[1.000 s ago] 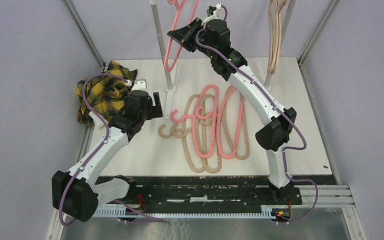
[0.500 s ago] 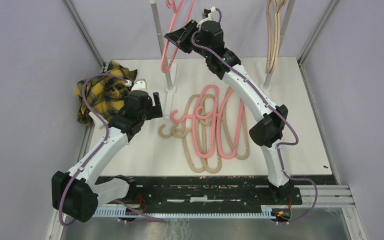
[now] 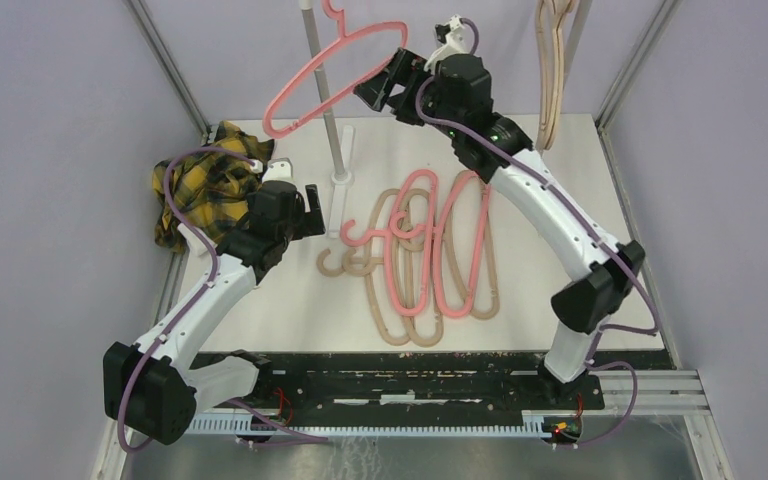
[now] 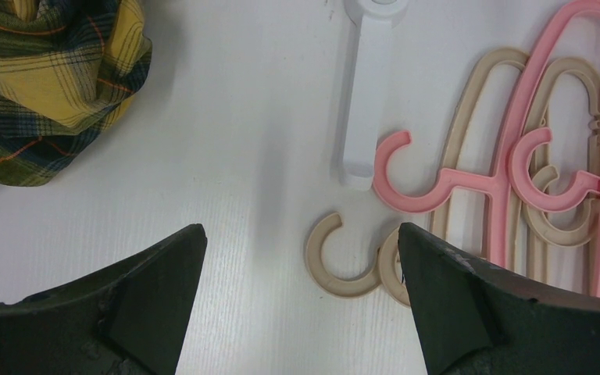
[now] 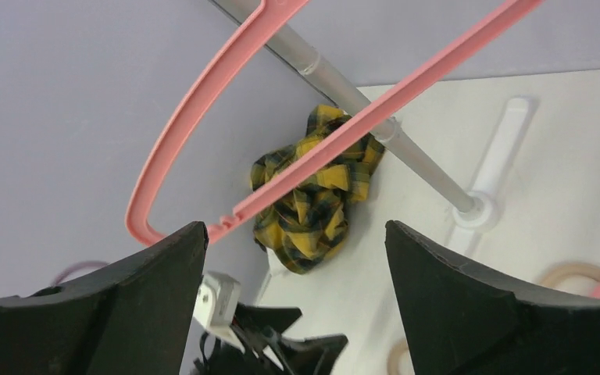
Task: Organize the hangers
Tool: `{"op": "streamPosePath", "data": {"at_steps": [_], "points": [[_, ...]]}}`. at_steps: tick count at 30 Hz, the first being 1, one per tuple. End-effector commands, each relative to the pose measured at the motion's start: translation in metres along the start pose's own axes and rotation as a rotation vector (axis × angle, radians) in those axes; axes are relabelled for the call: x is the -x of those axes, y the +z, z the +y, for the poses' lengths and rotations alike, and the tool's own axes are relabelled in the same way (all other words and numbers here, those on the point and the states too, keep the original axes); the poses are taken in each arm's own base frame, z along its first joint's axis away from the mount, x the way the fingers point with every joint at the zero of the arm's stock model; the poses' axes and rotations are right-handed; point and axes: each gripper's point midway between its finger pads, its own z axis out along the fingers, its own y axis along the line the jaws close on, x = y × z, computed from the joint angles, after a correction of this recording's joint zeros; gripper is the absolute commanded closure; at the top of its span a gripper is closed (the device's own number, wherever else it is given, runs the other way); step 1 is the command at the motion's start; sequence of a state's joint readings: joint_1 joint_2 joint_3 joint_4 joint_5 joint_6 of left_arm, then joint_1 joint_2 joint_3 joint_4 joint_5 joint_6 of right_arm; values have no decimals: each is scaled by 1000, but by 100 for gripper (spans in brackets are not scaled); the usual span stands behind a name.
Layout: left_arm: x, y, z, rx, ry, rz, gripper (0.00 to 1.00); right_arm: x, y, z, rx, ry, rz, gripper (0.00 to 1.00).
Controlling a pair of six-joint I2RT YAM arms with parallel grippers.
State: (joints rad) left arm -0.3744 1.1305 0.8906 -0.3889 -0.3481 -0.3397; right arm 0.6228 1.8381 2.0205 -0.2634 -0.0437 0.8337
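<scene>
Got a pile of hangers (image 3: 425, 258) lying flat mid-table, pink and beige all overlapped, hooks pointing toward 9 o'clock. Seeing the same pile from the left wrist cam over at 3 o'clock, with a pink hook (image 4: 406, 183) just beside the white pole foot (image 4: 366, 101) and a beige hook (image 4: 336, 264) nearer the lens. Got the left gripper (image 3: 312, 203) hovering low at 9 o'clock of the pile, spread wide, holding nothing, touching nothing. Plaid cloth (image 3: 203, 183) bunched up at 10 o'clock by the table's edge. Up at 12 o'clock, one pink hanger (image 3: 370, 31) raised off the table and tilted, hook up top by the grey pole (image 3: 334, 150). Got the right gripper (image 3: 385, 88) right at that hanger's 3 o'clock end. Spread wide in its own wrist cam (image 5: 294, 230), with the hanger's bars crossing further out ahead, apart from both fingertips. Can't tell from above whether touching the hanger's corner or just beside it. Also a beige hanger (image 3: 550, 75) hung up at 1 o'clock, well apart from the pink one.
</scene>
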Motion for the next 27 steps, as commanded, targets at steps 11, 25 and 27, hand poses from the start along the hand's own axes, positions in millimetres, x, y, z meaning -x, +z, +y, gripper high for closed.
{"op": "streamPosePath", "data": {"at_steps": [11, 25, 27], "points": [[18, 0, 1, 4, 40, -43, 1, -193, -170, -212, -530, -436, 572, 24], [13, 2, -1, -3, 35, -27, 1, -271, -170, -202, -480, -495, 717, 35], [13, 2, 0, 0, 36, -25, 1, -286, -160, -188, -445, -515, 741, 35]]}}
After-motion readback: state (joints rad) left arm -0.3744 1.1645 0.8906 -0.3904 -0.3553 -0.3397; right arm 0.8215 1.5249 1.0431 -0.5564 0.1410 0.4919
